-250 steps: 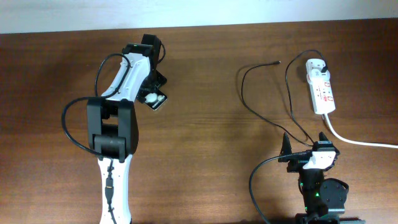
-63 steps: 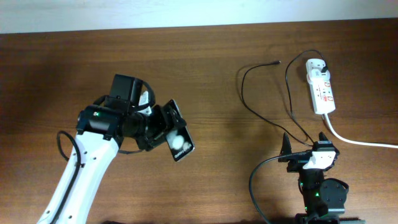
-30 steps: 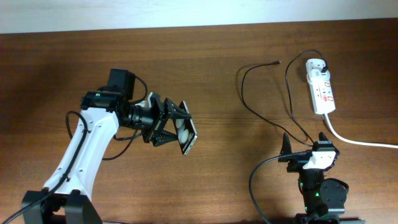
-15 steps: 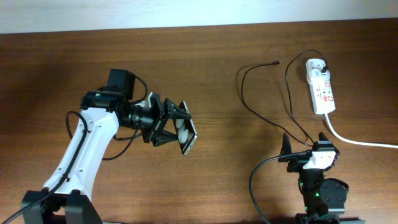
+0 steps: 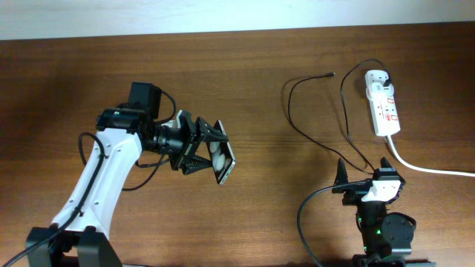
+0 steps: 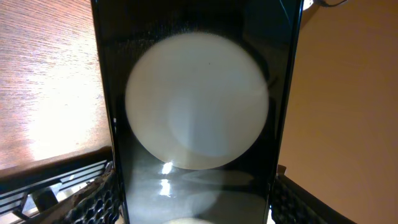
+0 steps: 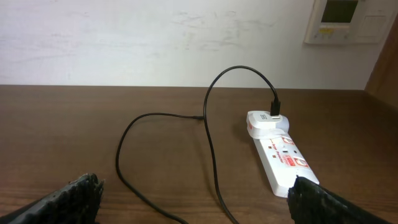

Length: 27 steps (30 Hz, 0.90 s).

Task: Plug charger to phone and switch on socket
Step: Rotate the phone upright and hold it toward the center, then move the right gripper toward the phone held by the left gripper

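Note:
My left gripper is shut on the phone and holds it above the table left of centre, tilted on edge. In the left wrist view the glossy black phone fills the frame between my fingers, with a big round white shape on its screen. The charger cable loops across the right half of the table, and its plug tip lies free at the back. The white socket lies at the far right with the charger's adapter plugged in. My right gripper stands open near the front, facing the socket.
A thick white cord runs from the socket to the right edge. The right arm's base and its black cable sit at the front edge. A white wall with a panel backs the table.
Over the earlier frames my left arm carried the phone from the back left toward the middle and turned it on edge. In the last second nothing has moved.

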{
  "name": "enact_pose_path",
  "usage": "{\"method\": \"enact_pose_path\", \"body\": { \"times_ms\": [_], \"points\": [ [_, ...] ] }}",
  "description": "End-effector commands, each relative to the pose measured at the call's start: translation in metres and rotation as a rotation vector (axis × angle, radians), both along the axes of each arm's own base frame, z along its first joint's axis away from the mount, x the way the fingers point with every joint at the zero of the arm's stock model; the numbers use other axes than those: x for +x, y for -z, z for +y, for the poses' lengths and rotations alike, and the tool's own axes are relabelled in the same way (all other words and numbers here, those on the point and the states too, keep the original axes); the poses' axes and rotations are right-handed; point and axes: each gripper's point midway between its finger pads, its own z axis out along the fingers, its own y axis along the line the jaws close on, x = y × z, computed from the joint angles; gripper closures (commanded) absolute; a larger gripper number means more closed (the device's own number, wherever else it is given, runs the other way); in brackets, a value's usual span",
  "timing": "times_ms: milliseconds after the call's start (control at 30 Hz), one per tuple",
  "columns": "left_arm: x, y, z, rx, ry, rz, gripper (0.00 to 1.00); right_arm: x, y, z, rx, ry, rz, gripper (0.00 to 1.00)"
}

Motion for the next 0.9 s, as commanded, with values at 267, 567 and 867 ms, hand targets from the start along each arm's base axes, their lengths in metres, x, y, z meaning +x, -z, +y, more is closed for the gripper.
{"method": "enact_pose_path", "body": {
  "times_ms": [267,567,867],
  "points": [
    [-0.002,-0.012,-0.006,-0.074,0.02,-0.017,0.62,0.0,0.002,0.002,-0.006,-0.012,0.002,0.01],
    [0.004,-0.014,-0.007,-0.082,0.022,-0.056,0.62,0.0,0.001,0.016,0.366,-0.062,0.002,0.01],
    [0.007,-0.013,-0.006,-0.076,0.021,-0.071,0.62,-0.034,-0.007,0.109,0.945,-0.566,0.262,0.01]
  ]
}}
